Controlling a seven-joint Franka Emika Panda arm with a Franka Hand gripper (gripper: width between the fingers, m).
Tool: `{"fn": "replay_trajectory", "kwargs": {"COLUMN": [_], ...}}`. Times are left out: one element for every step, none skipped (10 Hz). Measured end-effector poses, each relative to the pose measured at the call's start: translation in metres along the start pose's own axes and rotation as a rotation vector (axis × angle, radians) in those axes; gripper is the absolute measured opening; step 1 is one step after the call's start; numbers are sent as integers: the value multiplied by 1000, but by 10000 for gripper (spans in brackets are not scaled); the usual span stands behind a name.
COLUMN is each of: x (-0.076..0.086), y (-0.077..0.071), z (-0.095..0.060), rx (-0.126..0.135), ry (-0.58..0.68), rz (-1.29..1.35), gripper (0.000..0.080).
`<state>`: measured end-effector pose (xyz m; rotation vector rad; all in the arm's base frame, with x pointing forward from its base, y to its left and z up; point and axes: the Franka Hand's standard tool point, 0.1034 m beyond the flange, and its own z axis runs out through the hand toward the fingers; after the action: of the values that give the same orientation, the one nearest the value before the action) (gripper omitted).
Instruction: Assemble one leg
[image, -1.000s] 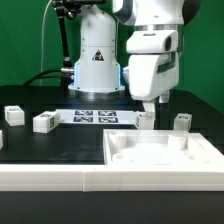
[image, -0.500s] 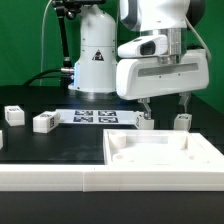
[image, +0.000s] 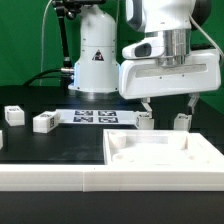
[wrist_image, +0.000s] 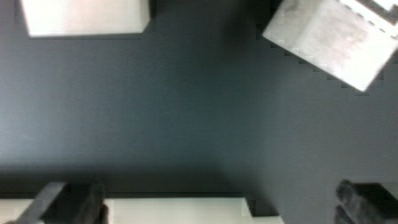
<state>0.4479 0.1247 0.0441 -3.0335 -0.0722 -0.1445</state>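
Observation:
Several legs stand on the black table in the exterior view: one (image: 146, 121) and another (image: 181, 121) just behind the large white panel (image: 128, 158), and two more to the exterior view's left (image: 43, 122) (image: 12, 114). My gripper (image: 169, 107) hangs open and empty above the table, with both fingers clear of the two nearer legs. In the wrist view the gripper (wrist_image: 214, 204) has dark fingertips (wrist_image: 64, 200) set wide apart. A white flat surface (wrist_image: 178, 210) lies between them; I cannot tell which part it is.
The marker board (image: 95, 116) lies in front of the robot's base (image: 96, 60). In the wrist view a white block with dark marks (wrist_image: 331, 40) and another white block (wrist_image: 86, 16) lie on the dark table.
The hand has turned about its vertical axis, so its broad side now faces the exterior camera with both fingers spread. It has also shifted a little toward the exterior view's right.

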Motion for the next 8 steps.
{"fn": "replay_trajectory", "kwargs": {"x": [0, -3, -10, -13, -14, -15, -15, -15], "y": [0, 0, -8, -19, -22, -23, -23, -23], "z": [0, 0, 2, 3, 3, 4, 4, 4], "rx": [4, 11, 16, 23, 27, 29, 32, 31], "ry": [3, 32, 32, 28, 25, 27, 26, 26], "rz": [96, 244, 372, 478, 554, 584, 627, 606], "gripper": [649, 649, 649, 649, 649, 649, 649, 649]}}
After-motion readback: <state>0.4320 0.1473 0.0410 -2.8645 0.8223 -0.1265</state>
